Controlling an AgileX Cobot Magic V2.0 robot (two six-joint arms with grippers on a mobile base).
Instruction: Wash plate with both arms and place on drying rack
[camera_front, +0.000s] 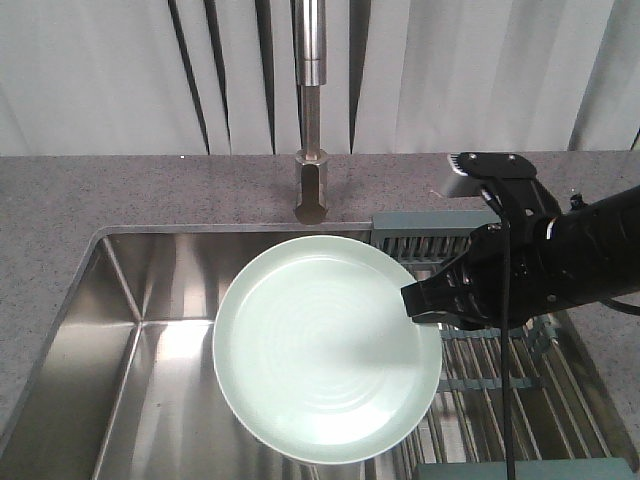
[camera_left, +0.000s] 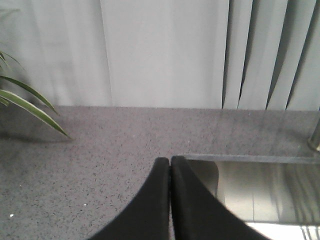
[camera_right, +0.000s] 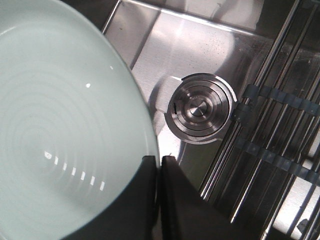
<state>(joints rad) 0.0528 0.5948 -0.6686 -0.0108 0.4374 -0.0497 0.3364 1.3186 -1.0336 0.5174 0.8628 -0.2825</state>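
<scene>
The pale mint-green plate (camera_front: 320, 350) hangs above the steel sink, tilted toward the camera. My right gripper (camera_front: 425, 303) is shut on the plate's right rim, with one finger over the inside and one outside; it also shows in the right wrist view (camera_right: 158, 162), where the plate (camera_right: 60, 140) fills the left. The drying rack (camera_front: 500, 370) lies under the right arm, its rods showing in the right wrist view (camera_right: 280, 125). My left gripper (camera_left: 170, 162) is shut and empty over the counter by the sink's corner. It is out of the front view.
The steel sink basin (camera_front: 120, 350) lies below the plate, its round drain (camera_right: 200, 107) in the right wrist view. A metal tap (camera_front: 311, 150) stands behind the sink on the grey speckled counter (camera_front: 100, 190). Plant leaves (camera_left: 30, 105) reach in at the left.
</scene>
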